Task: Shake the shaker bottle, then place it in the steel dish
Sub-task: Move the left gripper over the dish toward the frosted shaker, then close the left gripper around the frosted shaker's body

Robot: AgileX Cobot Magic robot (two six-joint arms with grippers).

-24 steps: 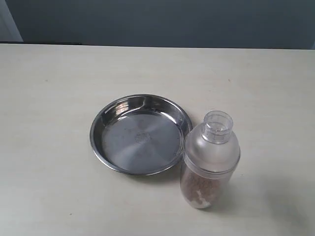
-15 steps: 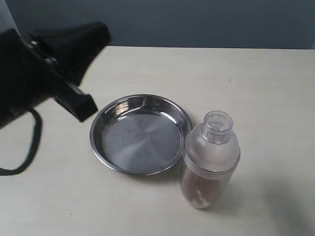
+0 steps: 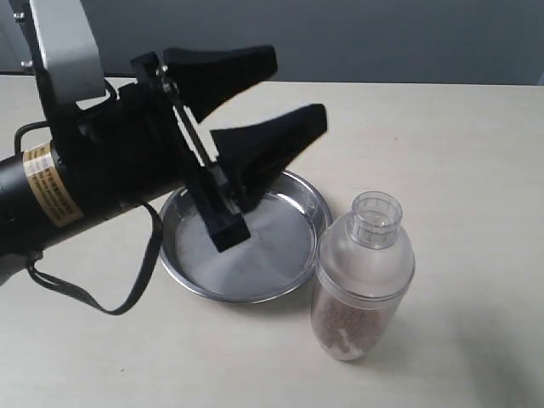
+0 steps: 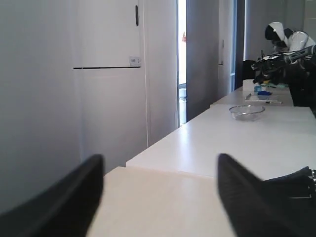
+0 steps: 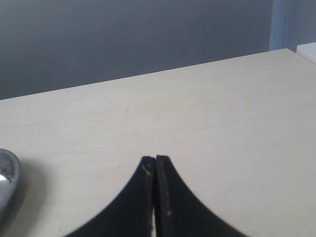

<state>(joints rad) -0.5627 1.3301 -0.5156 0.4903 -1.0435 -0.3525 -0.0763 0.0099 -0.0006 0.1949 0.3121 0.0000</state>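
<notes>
The frosted shaker bottle (image 3: 363, 276) stands upright on the table, brown and white grains in its lower part, just right of the steel dish (image 3: 303, 248). My left gripper (image 3: 293, 89) hangs open above the dish, up and to the left of the bottle, with nothing between its black fingers (image 3: 280, 140). In the left wrist view the same gripper (image 4: 160, 170) spreads wide over bare tabletop; neither bottle nor dish shows there. My right gripper (image 5: 155, 159) is shut with nothing in it, and a sliver of the dish (image 5: 6, 182) shows at that view's edge.
The pale table (image 3: 442, 136) runs back to a dark grey wall (image 3: 382, 38). The left arm's black body and cable (image 3: 85, 280) cover the table's left part. Far off in the left wrist view stand another table with a wire bowl (image 4: 247, 112) and other equipment.
The left arm has swung in from the left and now reaches over the dish with its gripper open; 0.8 s ago it was out of view. Bottle and dish have not moved.
</notes>
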